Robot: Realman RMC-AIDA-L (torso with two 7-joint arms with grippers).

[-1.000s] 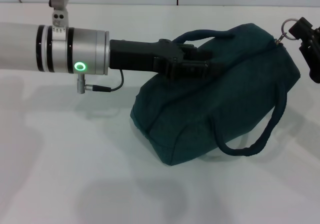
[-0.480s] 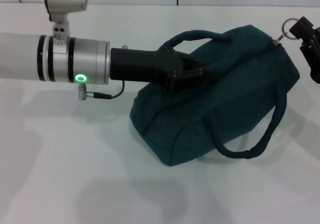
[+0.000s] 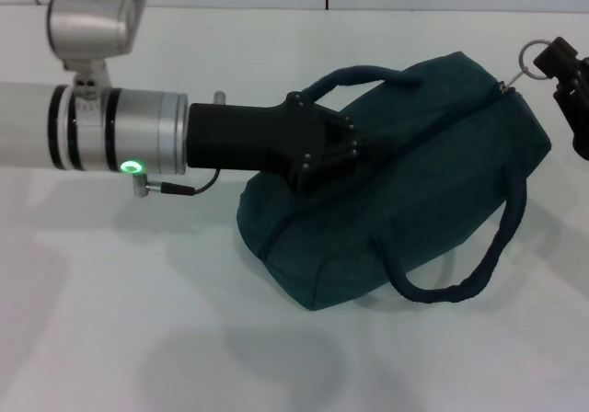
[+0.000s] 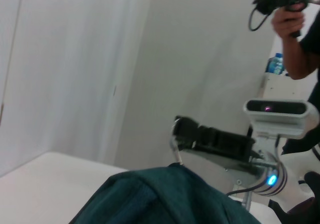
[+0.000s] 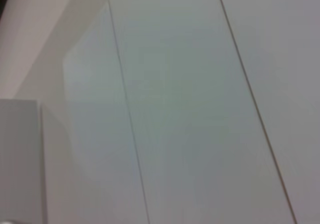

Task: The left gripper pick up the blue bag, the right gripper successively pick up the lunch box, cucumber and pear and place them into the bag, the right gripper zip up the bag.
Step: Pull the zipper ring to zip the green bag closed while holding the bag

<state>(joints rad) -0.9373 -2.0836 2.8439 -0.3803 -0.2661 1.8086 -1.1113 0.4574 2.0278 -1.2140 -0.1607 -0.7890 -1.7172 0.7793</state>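
My left gripper point(image 3: 354, 145) has rolled at the wrist over the last second: the linkage that was lying flat against the fabric now stands turned, screws facing up, and the arm has drawn back a little toward the left edge of the head view, its green light sitting lower and further left than before. The blue bag point(image 3: 414, 200) has barely shifted; it still sits in the centre-right of the frame on the white table point(image 3: 138, 320), top seam closed, one rope handle arching over my left gripper and the other looping down to the lower right. My left jaws are nearly shut and still closing, and the fingertips are against the fabric under the handle. My right gripper point(image 3: 561, 62) is at the upper right edge, closed on the metal ring pull point(image 3: 527, 58) at the far end of the zipper; the left wrist view shows the same thing, the black fingers pinching the ring just above the bag's corner. I see no lunch box, cucumber or pear outside the bag, so I judge the packing done and the zip run to its end. What remains, as I read it, is letting go: the right off the ring, the left easing out from under the handle without dragging the bag over.
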